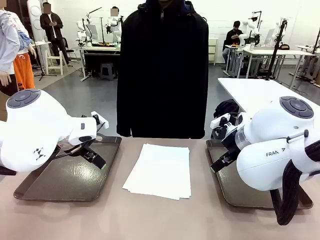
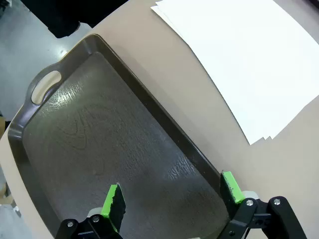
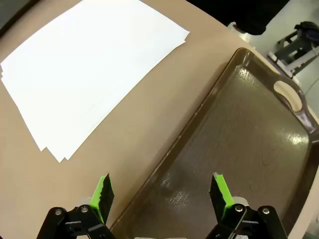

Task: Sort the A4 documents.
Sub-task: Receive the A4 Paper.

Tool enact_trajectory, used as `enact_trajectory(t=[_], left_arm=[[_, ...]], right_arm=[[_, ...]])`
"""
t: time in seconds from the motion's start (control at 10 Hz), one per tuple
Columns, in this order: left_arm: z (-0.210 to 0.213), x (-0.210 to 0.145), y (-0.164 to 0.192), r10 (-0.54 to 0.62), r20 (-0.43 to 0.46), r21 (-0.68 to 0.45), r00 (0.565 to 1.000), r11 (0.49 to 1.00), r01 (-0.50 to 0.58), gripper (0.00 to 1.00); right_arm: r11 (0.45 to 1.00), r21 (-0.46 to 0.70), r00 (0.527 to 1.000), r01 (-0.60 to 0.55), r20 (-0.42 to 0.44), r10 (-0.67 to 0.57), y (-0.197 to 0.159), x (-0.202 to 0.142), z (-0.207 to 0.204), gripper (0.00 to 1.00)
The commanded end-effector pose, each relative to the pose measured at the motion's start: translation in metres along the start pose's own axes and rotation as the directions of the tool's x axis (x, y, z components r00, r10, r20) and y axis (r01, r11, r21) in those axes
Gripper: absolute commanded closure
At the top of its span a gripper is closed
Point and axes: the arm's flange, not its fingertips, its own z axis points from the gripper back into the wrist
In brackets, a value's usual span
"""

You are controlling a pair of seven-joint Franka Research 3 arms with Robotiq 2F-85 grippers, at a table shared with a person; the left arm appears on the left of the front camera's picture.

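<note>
A loose stack of white A4 documents (image 1: 160,170) lies in the middle of the tan table, edges slightly fanned; the same A4 documents (image 2: 249,59) (image 3: 94,74) show in both wrist views. My left gripper (image 1: 96,159) hovers open over the left dark tray (image 1: 65,182), nothing between its green pads (image 2: 113,200). My right gripper (image 1: 218,164) hangs open above the inner edge of the right dark tray (image 1: 235,192), also empty, its green pads (image 3: 103,189) spread wide. Both trays (image 2: 99,139) (image 3: 259,144) are bare inside.
A person in a black coat (image 1: 162,70) stands at the far edge of the table, right behind the paper stack. Bare tabletop (image 1: 150,220) lies in front of the stack. Another white table (image 1: 255,90) stands behind on the right.
</note>
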Motion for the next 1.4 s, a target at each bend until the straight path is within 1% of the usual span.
enact_trajectory(t=[0.0,1.3], left_arm=[[0.0,0.0,0.0,0.0,0.0,0.0,1.0,1.0,0.0,0.0],[0.0,0.0,-0.0002,0.0,0.0,0.0,1.0,1.0,0.0,0.0]], right_arm=[[1.0,0.0,1.0,0.0,0.0,0.0,0.0,0.0,0.0,0.0],[1.0,0.0,1.0,0.0,0.0,0.0,0.0,0.0,0.0,0.0]])
